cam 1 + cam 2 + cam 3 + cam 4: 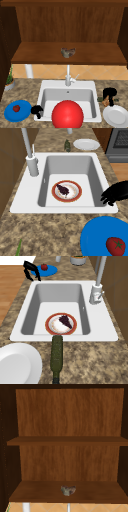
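Black and five-fingered, the left hand [37, 110] hovers over the white sink's [47, 84] left front corner, fingers curled downward and holding nothing. Just to its left lies a round blue plate [21, 115] carrying a small red tomato [16, 108]. The right hand [109, 95] hangs over the speckled stone counter beyond the sink's right rim, seemingly closed around a brownish object [106, 102] I can't identify, just behind a round white plate [116, 116].
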Robot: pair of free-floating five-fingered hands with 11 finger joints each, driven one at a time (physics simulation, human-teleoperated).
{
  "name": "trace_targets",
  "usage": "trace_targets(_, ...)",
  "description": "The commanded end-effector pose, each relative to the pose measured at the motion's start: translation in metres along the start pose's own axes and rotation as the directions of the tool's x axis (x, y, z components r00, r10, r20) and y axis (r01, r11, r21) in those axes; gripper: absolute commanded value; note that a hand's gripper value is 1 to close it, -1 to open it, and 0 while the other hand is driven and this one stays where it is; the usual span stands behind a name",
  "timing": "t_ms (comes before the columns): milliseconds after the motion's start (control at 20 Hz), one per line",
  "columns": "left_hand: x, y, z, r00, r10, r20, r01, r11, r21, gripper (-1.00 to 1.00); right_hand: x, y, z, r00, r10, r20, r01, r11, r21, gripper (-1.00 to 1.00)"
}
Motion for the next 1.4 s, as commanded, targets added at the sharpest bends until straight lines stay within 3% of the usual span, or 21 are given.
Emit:
trace_targets(0, 0.000, 0.000, 0.000, 1.0000, 0.000, 0.000, 0.000, 1.0000, 0.000, 0.00, 0.015, -0.018, 0.028, 0.998, -0.056, -0.016, 0.056, 0.998, -0.016, 1.00)
trace_targets(800, 0.000, 0.000, 0.000, 1.0000, 0.000, 0.000, 0.000, 1.0000, 0.000, 0.00, 0.081, -0.099, 0.140, 0.998, -0.057, -0.004, 0.057, 0.998, -0.012, 1.00)
trace_targets(1350, 0.000, 0.000, 0.000, 1.0000, 0.000, 0.000, 0.000, 1.0000, 0.000, 0.00, 0.114, -0.172, 0.184, 0.999, -0.010, -0.035, 0.009, 1.000, -0.028, 1.00)
